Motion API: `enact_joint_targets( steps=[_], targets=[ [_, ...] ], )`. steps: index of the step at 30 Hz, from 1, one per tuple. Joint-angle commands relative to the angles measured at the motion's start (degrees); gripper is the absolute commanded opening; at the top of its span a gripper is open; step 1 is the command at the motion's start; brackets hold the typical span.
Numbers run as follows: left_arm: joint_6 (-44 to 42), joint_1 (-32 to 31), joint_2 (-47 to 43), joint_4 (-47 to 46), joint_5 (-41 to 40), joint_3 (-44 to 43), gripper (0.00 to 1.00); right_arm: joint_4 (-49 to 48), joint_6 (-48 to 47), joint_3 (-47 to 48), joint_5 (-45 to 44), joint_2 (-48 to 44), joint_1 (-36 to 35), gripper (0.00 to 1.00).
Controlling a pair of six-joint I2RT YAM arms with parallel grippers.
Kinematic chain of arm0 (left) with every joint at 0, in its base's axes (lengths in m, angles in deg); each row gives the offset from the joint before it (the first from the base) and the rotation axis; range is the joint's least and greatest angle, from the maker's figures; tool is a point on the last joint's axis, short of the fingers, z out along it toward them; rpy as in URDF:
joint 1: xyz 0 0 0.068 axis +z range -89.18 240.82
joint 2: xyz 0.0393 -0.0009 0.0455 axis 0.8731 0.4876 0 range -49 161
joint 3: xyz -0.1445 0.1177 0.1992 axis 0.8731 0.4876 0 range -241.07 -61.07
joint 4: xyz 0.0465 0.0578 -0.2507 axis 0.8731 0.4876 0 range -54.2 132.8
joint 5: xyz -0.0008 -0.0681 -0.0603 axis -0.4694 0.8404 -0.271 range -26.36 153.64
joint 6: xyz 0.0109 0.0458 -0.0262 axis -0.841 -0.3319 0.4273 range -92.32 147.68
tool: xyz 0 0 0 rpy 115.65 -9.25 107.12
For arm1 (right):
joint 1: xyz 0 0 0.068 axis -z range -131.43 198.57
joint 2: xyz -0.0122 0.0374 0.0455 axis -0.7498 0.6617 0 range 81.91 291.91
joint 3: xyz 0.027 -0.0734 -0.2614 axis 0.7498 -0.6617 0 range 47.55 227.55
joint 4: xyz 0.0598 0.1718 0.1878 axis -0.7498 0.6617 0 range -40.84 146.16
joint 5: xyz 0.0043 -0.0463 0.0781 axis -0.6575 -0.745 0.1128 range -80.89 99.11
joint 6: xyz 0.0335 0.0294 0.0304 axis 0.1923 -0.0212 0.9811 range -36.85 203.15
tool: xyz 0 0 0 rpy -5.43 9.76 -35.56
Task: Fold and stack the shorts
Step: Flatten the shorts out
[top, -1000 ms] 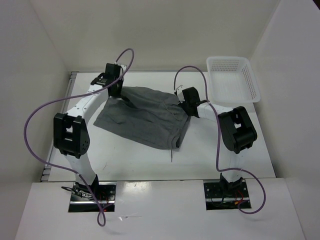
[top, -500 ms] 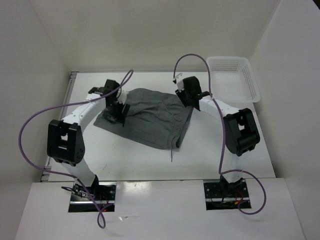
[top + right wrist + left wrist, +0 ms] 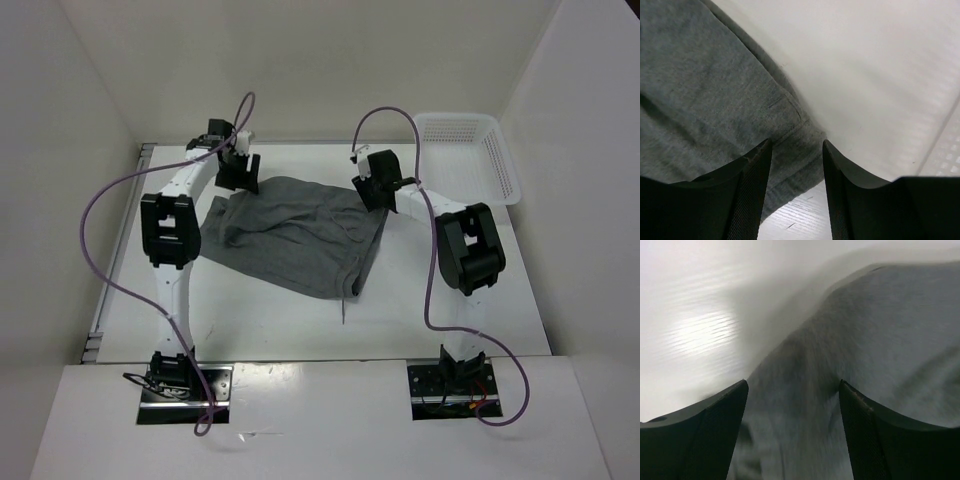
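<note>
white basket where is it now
In the top view the white basket sits at the far right corner of the table, apart from the grey shorts.

Shorts [image 3: 295, 235]: lay spread on table [image 3: 250, 310], far-left corner under left gripper [image 3: 240, 172], far-right corner under right gripper [image 3: 368, 190]. Basket [image 3: 505, 160]: stood right of right gripper, at table's far-right corner, apart from shorts.

The left gripper [image 3: 240, 172] is hanging way out at the far side, jaws spread wide apart. The right gripper [image 3: 367, 190] is reaching far too, jaws parted a bit narrower, gripping nothing.
</note>
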Motion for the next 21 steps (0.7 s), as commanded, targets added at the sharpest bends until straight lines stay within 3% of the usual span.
enact_joint_targets(
  steps=[1,7,16,21],
  targets=[
    [-0.2,-0.7,4.4,1.8,3.1,-5.4,0.81,-1.5,-0.3,2.0,-0.2,0.4,0.4,0.51],
    [-0.2,-0.7,9.9,1.8,-3.7,-8.8,0.81,-1.5,-1.6,-0.4,-0.8,0.9,0.4,0.51],
    [-0.2,-1.3,10.3,2.3,1.2,-4.1,0.81,-2.8,-6.7,-1.6,-1.1,4.0,0.4,0.71],
    [-0.2,-1.9,13.9,6.1,2.6,-5.8,0.65,-3.4,-10.6,-2.7,-1.9,5.7,0.4,0.71]
  ],
)
